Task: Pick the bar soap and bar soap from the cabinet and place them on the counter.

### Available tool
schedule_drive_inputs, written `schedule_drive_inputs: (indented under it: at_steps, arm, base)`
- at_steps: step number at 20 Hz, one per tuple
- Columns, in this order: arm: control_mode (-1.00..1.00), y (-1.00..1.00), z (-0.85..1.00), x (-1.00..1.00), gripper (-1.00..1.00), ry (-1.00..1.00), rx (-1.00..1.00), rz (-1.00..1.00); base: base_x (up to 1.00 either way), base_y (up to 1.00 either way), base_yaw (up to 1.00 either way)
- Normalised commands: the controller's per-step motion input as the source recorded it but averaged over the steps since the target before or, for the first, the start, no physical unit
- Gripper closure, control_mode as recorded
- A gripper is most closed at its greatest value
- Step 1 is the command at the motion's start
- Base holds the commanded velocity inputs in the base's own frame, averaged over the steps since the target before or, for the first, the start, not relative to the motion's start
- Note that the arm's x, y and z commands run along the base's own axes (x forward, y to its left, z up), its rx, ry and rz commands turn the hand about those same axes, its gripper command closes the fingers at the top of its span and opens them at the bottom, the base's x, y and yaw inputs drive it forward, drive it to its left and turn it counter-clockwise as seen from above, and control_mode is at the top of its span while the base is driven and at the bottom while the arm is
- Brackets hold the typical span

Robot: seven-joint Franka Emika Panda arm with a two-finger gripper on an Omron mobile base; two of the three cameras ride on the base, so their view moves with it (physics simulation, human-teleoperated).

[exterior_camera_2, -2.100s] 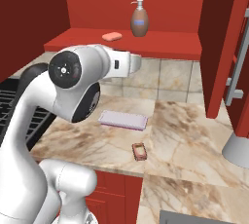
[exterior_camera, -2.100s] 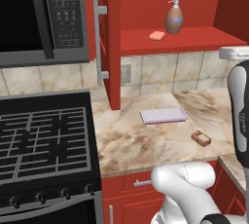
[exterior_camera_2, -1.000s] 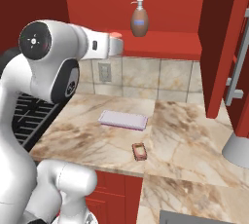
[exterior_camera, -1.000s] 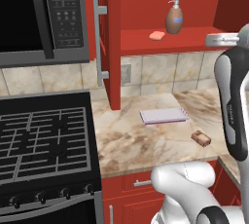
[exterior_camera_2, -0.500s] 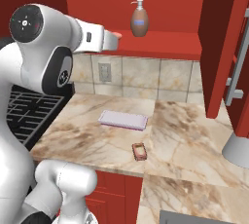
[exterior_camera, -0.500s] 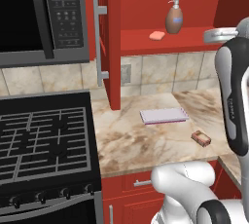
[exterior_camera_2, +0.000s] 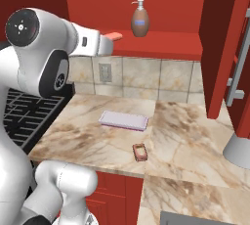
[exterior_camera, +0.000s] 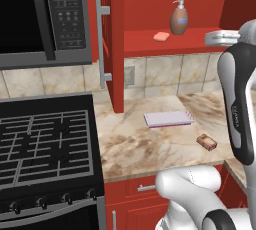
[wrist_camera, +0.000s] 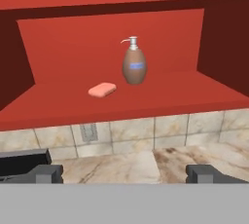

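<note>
One peach-pink bar soap (wrist_camera: 102, 90) lies on the red shelf of the open cabinet (wrist_camera: 160, 101), left of a brown pump bottle (wrist_camera: 134, 66). It also shows as a bar soap (exterior_camera: 161, 36) on the shelf in the left base view. A second, darker bar soap (exterior_camera: 206, 142) (exterior_camera_2: 140, 151) lies on the beige marbled counter (exterior_camera: 145, 154) near its front edge. My gripper (wrist_camera: 126, 174) is open with nothing between its fingertips (wrist_camera: 46, 173). It hangs in front of the shelf at about shelf height, apart from the soap. In the right base view my hand partly hides the shelf soap (exterior_camera_2: 116, 35).
A pale lavender pad (exterior_camera: 169, 118) lies on the counter under the shelf. The black gas stove (exterior_camera: 45, 144) and microwave (exterior_camera: 40, 19) stand to the left. Open red doors with silver handles (exterior_camera: 102, 44) (exterior_camera_2: 238, 62) flank the shelf. A grey rounded object (exterior_camera_2: 239, 150) sits at the counter's right.
The arm's elbow has swung up and to the left while the hand has edged slightly toward the shelf. The jaws stay wide open. Neither soap has moved.
</note>
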Motion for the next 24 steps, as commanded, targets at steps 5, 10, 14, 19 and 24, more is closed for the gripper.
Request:
schedule_drive_inputs:
  at_steps: [5,10,14,19,24]
  arm:
    - [-1.00,0.03,0.03,0.00,-1.00,0.00,0.05,0.00]
    - [-1.00,0.06,0.05,0.00,-1.00,0.00,0.03,0.00]
    - [-1.00,0.11,0.01,0.03,-1.00,-0.01,0.01,0.00]
    - [-1.00,0.16,0.00,0.04,-1.00,-0.04,0.00,0.00]
    - [-1.00,0.14,0.00,0.07,-1.00,-0.08,0.01,0.01]
  base:
    - [0.00,0.00,0.00]
    - [0.00,0.00,0.00]
    - [0.00,0.00,0.00]
    - [0.00,0.00,0.00]
    - [0.00,0.00,0.00]
